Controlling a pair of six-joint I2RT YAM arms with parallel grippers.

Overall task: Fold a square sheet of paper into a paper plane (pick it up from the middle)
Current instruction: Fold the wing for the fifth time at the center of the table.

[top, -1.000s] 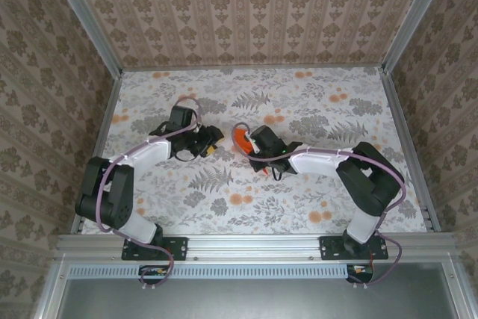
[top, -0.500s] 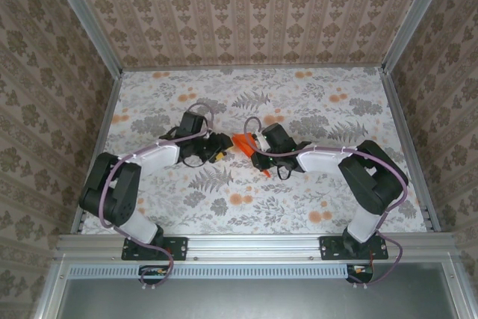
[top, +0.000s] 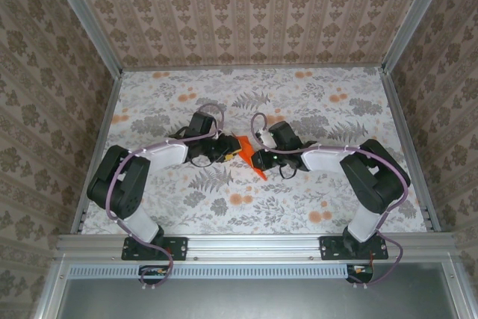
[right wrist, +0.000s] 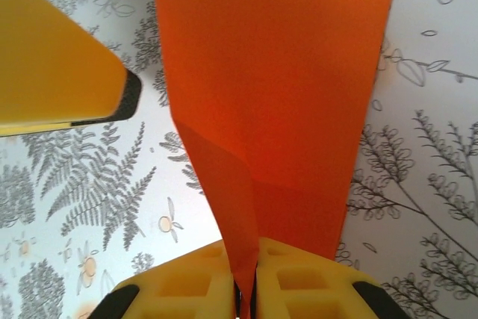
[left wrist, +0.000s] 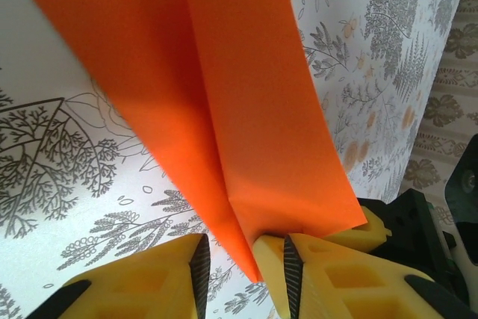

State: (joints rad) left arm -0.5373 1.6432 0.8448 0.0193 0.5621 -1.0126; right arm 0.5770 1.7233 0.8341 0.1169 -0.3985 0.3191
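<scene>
**In the middle of the table (top: 149,102), the orange paper (top: 243,143) is between the left gripper (top: 228,149) at its 9 o'clock and the right gripper (top: 255,159) at its 3 o'clock.**

The right jaws are closed on the narrow end of the folded paper. The left jaws stand apart, with nothing between them yet, their tips just short of the paper's edge. To do this step well, I judge that the left jaws should close exactly on the crease while the right grip holds firm, so the layers do not slide and the fold line comes out straight.
</scene>
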